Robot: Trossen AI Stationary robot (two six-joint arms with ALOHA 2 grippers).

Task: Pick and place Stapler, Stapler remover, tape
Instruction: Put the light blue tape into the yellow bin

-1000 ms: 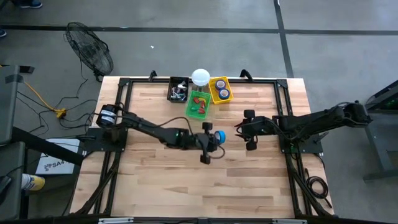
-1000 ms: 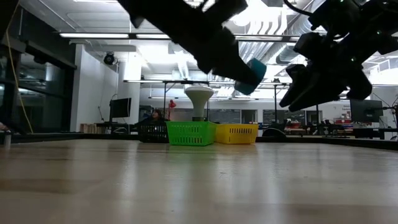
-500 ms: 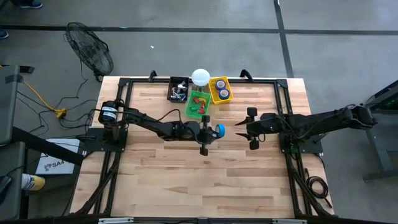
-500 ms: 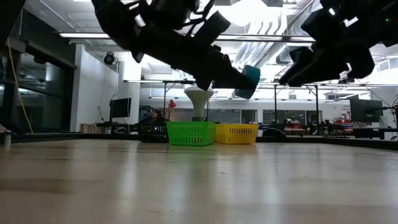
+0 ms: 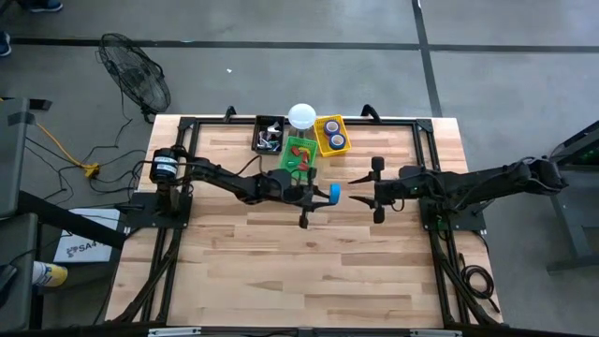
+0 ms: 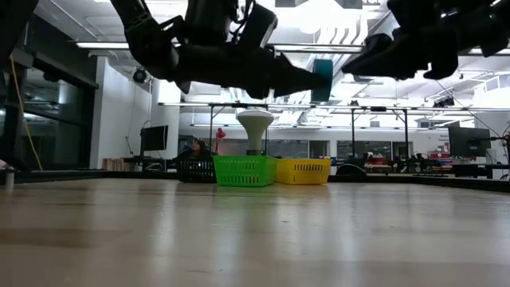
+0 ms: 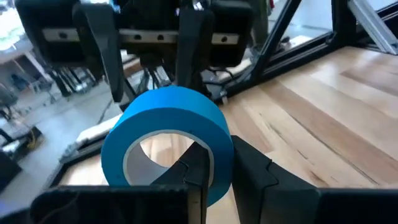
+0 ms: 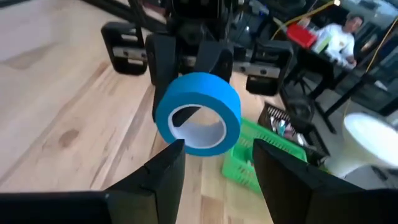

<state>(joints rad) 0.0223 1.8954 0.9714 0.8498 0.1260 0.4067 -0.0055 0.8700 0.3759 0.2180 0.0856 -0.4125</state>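
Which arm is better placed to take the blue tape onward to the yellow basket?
Right, probably: the left gripper holds the blue tape out toward the open right gripper, which sits nearer the yellow basket.

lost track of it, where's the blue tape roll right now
The blue tape roll is held off the table in the left end effector, mid-table in the high view, facing the open right end effector.

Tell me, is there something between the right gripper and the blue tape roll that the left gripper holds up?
Nothing visible. The left gripper holds the blue tape roll above the table, and the open right gripper faces it across an empty gap.
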